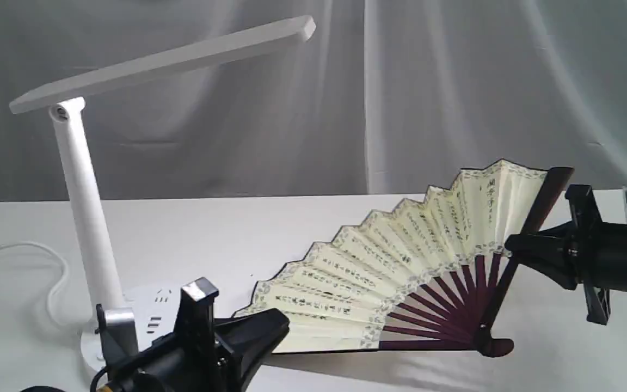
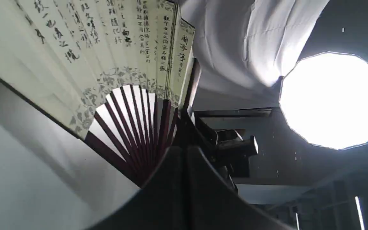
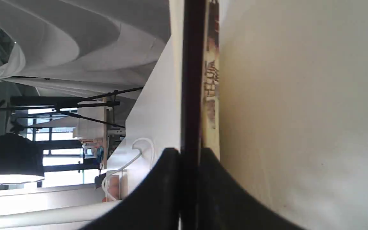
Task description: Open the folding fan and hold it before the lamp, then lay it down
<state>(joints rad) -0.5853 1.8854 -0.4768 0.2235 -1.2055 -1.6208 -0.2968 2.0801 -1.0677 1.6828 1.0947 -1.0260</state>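
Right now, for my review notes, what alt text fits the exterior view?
A cream folding fan with black calligraphy is spread open, lower edge above the white table, its upper guard stick pinched by the right claw. The left claw sits closed at the fan's lower left edge; a lamp stands left.

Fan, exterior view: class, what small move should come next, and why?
Probably lift the fan slightly and ease it toward the lamp: it is spread open, its lower guard is above the table, the right gripper has its jaws clamped on the upper guard, and it is not yet before the lamp.
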